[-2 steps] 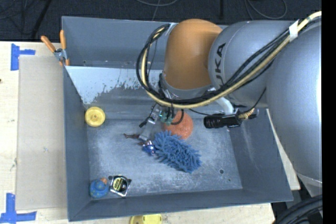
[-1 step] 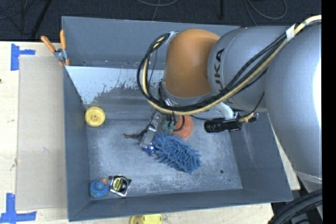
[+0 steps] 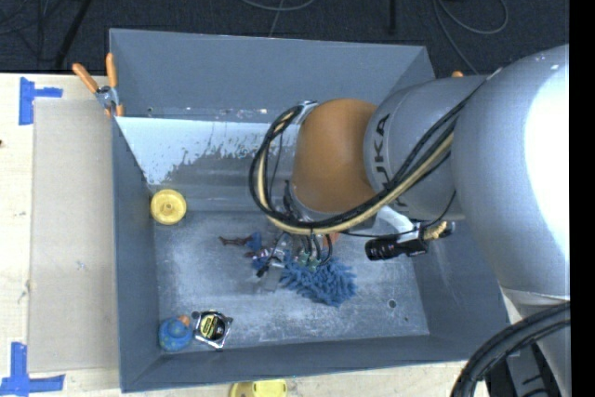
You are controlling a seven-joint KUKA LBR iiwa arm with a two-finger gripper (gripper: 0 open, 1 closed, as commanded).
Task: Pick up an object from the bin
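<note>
As seen in the camera view, sits low at the middle of the grey bin (image 3: 279, 79) with the end effector (image 3: 282, 258), touching or just beside a shaggy blue mop-like thing (image 3: 323, 281). Cannot tell if apart or together. Well apart at left, a yellow disc (image 3: 168, 206).

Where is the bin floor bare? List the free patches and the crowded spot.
Bare floor lies between the yellow disc and the tape measure, and at the lower right, beyond the blue shaggy cloth. Crowded: the middle, where the end effector hangs over that cloth and small dark bits.
</note>
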